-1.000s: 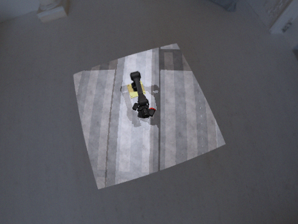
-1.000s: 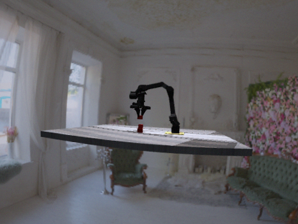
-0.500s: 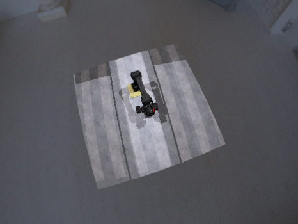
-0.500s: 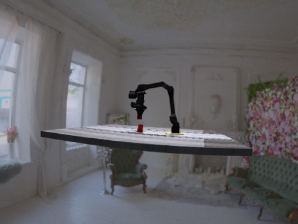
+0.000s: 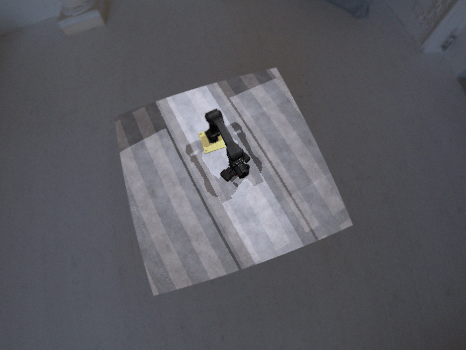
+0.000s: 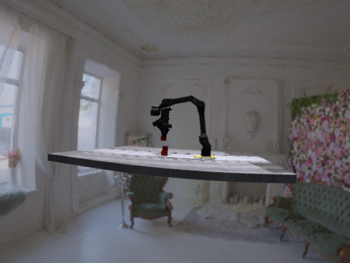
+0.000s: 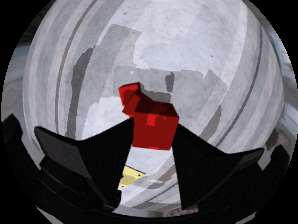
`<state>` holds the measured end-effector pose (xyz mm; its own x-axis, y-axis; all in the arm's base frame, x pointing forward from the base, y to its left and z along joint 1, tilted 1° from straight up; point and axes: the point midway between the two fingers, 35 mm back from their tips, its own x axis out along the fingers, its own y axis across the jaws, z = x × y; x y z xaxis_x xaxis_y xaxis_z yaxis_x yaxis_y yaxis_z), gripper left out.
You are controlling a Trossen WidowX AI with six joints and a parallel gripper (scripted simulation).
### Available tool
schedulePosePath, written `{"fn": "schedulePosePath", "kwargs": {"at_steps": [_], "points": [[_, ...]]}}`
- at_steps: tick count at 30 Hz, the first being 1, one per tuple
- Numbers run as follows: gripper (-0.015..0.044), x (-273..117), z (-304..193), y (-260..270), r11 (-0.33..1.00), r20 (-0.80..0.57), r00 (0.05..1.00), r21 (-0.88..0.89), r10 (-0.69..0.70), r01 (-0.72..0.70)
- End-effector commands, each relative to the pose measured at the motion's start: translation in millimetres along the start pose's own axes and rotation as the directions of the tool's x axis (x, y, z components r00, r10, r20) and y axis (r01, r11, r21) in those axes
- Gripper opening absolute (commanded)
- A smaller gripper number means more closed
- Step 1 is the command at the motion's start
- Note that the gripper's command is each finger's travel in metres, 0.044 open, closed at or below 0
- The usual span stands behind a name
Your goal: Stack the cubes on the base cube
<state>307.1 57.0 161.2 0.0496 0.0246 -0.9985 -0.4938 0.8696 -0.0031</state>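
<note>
My gripper [image 6: 164, 137] [image 7: 153, 124] points down and is shut on a red loose cube [image 6: 163, 138] [image 7: 156, 136], held in the air above the table. In the exterior view a clear gap separates it from the red stack below. The other red loose cube [image 6: 165, 148] [image 7: 129, 90] sits on the red base cube [image 6: 164, 153] [image 7: 132, 104], shifted toward one side. In the wrist view this stack shows beyond and left of the held cube, which hides part of it. In the top view the arm hides the cubes and the fingertips.
The arm [image 5: 231, 145] [image 6: 203, 120] stands on a yellow base plate [image 5: 214, 146] [image 6: 212, 157] [image 7: 132, 176]. The striped grey table [image 5: 175, 225] [image 6: 113, 159] carries shadows of the arm around the gripper. An armchair and a sofa stand beyond the table in the exterior view.
</note>
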Motion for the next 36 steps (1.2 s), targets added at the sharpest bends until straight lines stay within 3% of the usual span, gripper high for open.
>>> {"fn": "schedulePosePath", "kwargs": {"at_steps": [1, 10, 20, 23, 36], "points": [[0.0105, 3, 1, 10, 0.982, -0.006, 1.000, -0.187, -0.001, 0.000], [0.0105, 5, 5, 29, 0.845, -0.005, 1.000, -0.535, 0.001, -0.003], [0.0105, 7, 7, 51, 0.555, -0.005, 1.000, -0.832, 0.003, -0.006], [0.0105, 7, 7, 55, 0.502, -0.005, 1.000, -0.865, 0.003, -0.006], [0.0105, 24, 7, 55, 0.496, -0.005, 1.000, -0.868, 0.004, -0.006]]}}
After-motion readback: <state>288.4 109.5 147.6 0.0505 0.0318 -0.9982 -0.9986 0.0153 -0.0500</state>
